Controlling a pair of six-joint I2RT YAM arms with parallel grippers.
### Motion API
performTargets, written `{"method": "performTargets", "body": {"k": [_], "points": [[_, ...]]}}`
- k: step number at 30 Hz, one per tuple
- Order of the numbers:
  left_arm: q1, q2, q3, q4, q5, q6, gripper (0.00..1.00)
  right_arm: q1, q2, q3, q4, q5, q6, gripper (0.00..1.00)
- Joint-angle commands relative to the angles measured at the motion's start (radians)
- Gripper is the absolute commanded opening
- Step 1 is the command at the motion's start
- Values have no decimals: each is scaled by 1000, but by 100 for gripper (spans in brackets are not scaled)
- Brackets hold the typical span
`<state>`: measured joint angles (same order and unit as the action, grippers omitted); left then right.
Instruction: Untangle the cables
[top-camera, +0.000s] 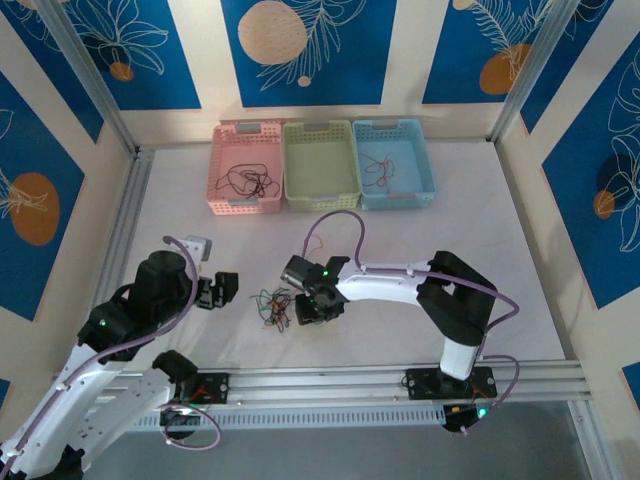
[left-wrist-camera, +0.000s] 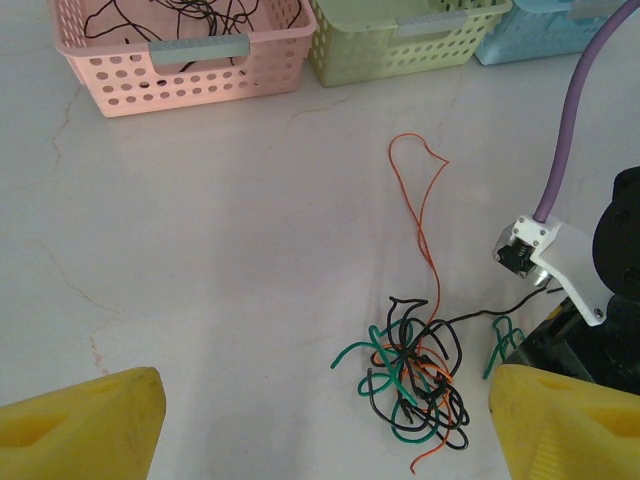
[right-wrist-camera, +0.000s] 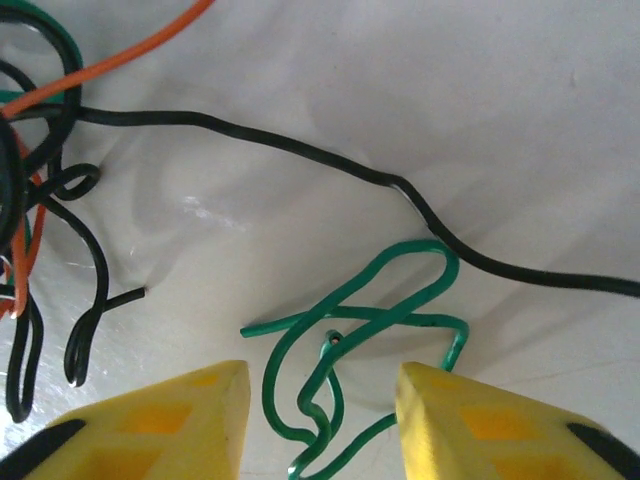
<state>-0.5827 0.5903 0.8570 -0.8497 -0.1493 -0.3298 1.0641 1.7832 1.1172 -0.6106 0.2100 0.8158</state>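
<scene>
1. The cables (top-camera: 275, 305) lie in a small knot of black, green and red-orange wire on the white bench (top-camera: 450, 230), near its front edge and between the two arms.
2. In the left wrist view, one red-orange strand (left-wrist-camera: 422, 235) runs out of the knot towards the baskets and ends in an open loop.
3. A black strand (right-wrist-camera: 300, 150) leads from the knot across to the right, passing just beyond a separate curl of green wire (right-wrist-camera: 420, 244).
4. The right hand (right-wrist-camera: 322, 420) is low over the bench at the right edge of the knot. Its yellow fingers are parted, with the lower part of the green curl lying between them. There is bare bench between the wire and the left fingertip only.
5. The left hand (left-wrist-camera: 325, 430) hovers to the left of the knot and points at it. Its fingers are spread wide and grip nothing.
6. Three baskets stand side by side at the far edge:
   - the pink basket (top-camera: 216, 170) holds loose dark wires (top-camera: 248, 180);
   - the green basket (top-camera: 322, 200) is in the middle;
   - the blue basket (top-camera: 395, 198) holds a thin wire (top-camera: 380, 170).
</scene>
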Motion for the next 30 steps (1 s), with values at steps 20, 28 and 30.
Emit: {"method": "performTargets", "body": {"k": [20,28,30], "points": [[7,-7,-6,15,8,18,84,-365,-747,-79,65,-238,-172,0],[6,2,-7,15,5,18,84,-629,-498,93,187,-441,-183,0],[7,0,-7,15,8,17,84,-659,-384,157,224,-461,-180,0]]}}
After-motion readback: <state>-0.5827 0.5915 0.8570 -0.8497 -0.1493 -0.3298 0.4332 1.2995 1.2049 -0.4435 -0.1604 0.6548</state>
